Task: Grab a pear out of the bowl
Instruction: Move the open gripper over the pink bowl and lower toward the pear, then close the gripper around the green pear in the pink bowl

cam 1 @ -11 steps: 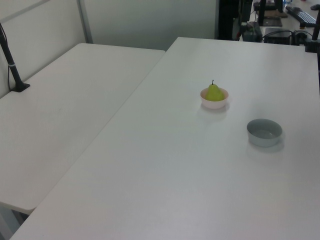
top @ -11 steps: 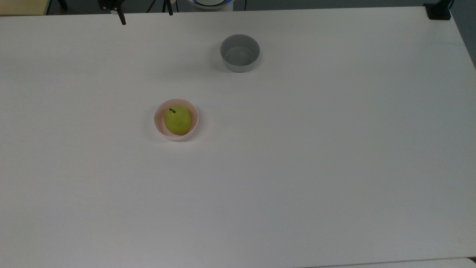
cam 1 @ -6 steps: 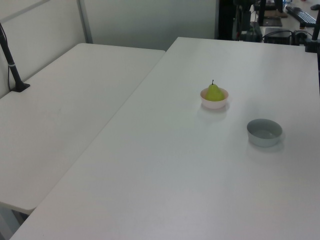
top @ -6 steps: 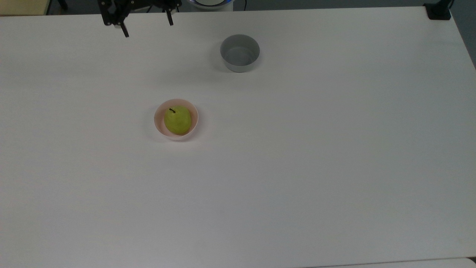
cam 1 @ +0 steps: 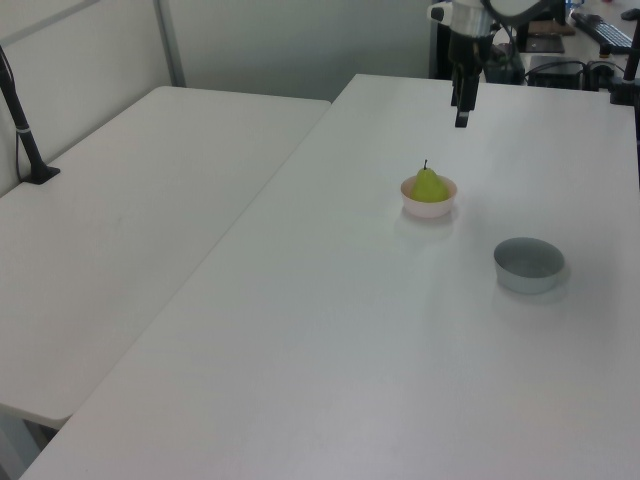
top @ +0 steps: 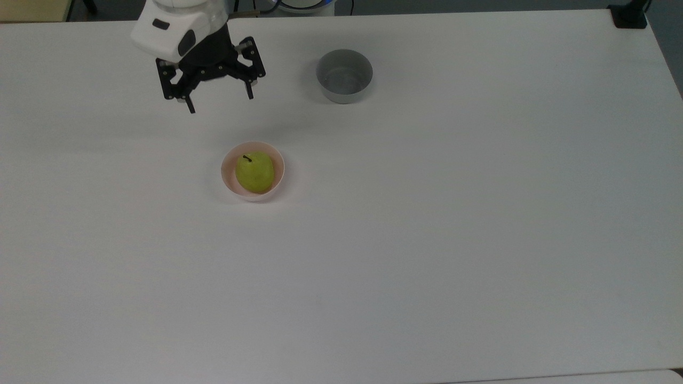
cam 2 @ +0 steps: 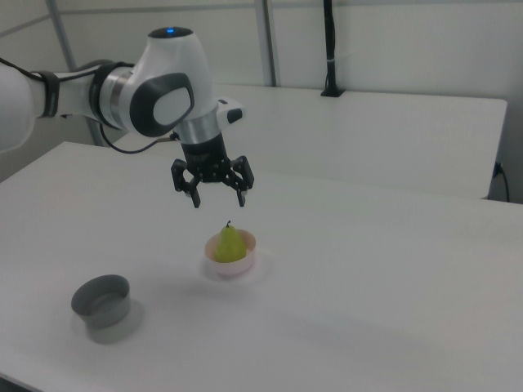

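Observation:
A yellow-green pear (top: 255,171) (cam 1: 430,185) (cam 2: 230,242) with a dark stem stands upright in the pale pink bowl (top: 228,178) (cam 1: 428,207) (cam 2: 231,262) on the white table. My gripper (top: 220,103) (cam 1: 462,117) (cam 2: 219,201) hangs above the table with its fingers spread wide and nothing between them. In the top view it is up and to the left of the bowl. In the right view it hovers a little above and just left of the pear's stem, apart from it.
A grey bowl (top: 344,75) (cam 1: 529,264) (cam 2: 101,300) holding nothing stands apart from the pink one, up and right of it in the top view. A second white table (cam 1: 130,210) adjoins in the left view. A black post (cam 2: 329,49) stands on the far table.
The arm has come in from the top view's upper edge, moving down toward the pink bowl. Its fingers stay spread. Pear and bowls have not moved.

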